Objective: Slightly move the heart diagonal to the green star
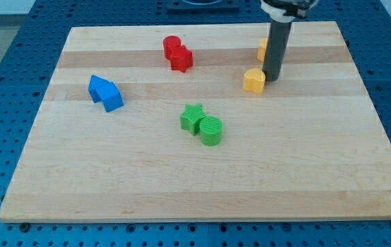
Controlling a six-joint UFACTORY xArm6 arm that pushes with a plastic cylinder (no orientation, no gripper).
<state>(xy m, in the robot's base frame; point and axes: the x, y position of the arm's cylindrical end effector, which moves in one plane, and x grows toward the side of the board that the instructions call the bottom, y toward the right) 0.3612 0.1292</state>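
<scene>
Tip [272, 78] is set against the yellow heart-shaped block [254, 80] near the board's top-right corner; no jaws are fitted. A short diagonal push toward the green star-shaped block [193, 117] is judged due next.

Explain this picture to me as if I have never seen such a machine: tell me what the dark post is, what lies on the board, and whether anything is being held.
This is a single camera view looking down at a wooden board on a blue perforated table. The dark post is the robot arm's rod; it has no jaws, so it holds nothing and only pushes. My tip sits right beside the yellow heart, on its right in the view. A second yellow block is partly hidden behind the rod. Near the middle, the green star touches a green cylinder. Two red blocks sit together near the view's top, and two blue blocks on the view's left.
</scene>
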